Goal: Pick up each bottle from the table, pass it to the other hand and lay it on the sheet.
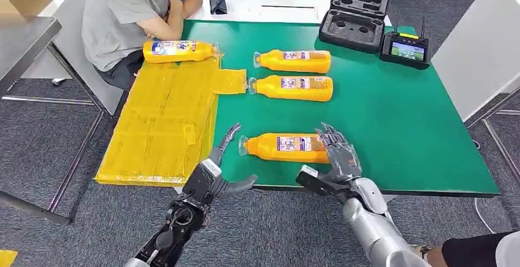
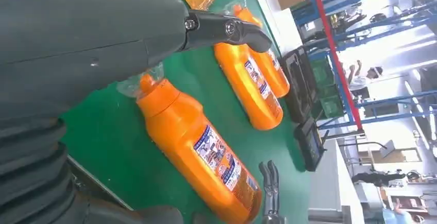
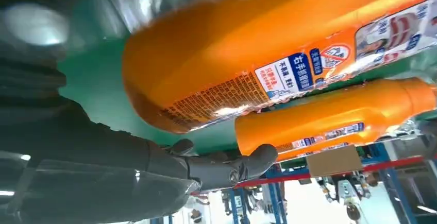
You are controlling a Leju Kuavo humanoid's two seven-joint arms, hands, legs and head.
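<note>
Green-topped bench (image 1: 392,119) carries everything; a white table abuts its far edge. Wrinkled yellow plastic sheet (image 1: 162,119) covers the bench's left end, hanging slightly past the near-left corner, with a small flap reaching toward the middle. A person in a grey shirt (image 1: 116,15) sits at the far-left corner, arms folded. Open black foam-lined case (image 1: 354,18) sits at the far edge right of centre, a black handheld controller with lit screen (image 1: 405,49) just beside it toward the far-right corner. Four orange plastic bottles with printed labels, all lying on their sides, caps of the three off the sheet pointing toward it, cap of the other toward the middle: one on the sheet (image 1: 179,51) at its far edge, near the person; two parallel ones mid-bench, far one (image 1: 294,61) and the one nearer (image 1: 292,88), close together but apart; the fourth, nearest bottle (image 1: 287,147), lies by the bench's near edge, between the two hands. Right hand (image 1: 336,153) is at that bottle's base end, fingers spread and raised around it, not clasped; actual contact cannot be told, bottle rests on the bench. Left hand (image 1: 224,166) sits at the near edge just beside the bottle's cap end, fingers apart, thumb out, holding nothing.
</note>
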